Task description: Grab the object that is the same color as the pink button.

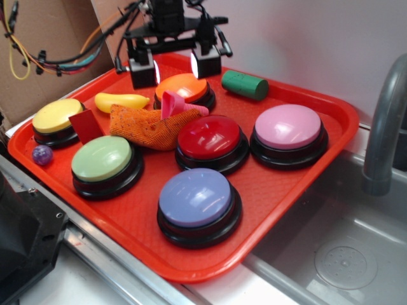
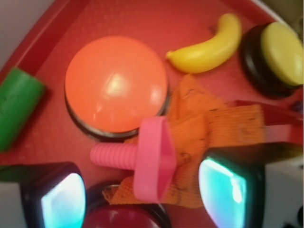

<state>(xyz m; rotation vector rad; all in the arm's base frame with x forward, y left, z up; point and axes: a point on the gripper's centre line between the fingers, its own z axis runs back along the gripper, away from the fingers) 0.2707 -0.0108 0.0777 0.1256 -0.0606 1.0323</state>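
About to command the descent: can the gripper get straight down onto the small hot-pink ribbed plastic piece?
Probably yes. The gripper hangs open above the hot-pink ribbed plastic piece, nothing covering it. It lies on the orange mesh cloth, beside the orange button.

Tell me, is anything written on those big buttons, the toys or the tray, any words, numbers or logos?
None can be read in either view.
The pink button and the other domed buttons have plain tops.
The small pink piece, banana, green cylinder and red tray show no print.
The orange mesh cloth bears faint dark marks, too blurred to read as text.
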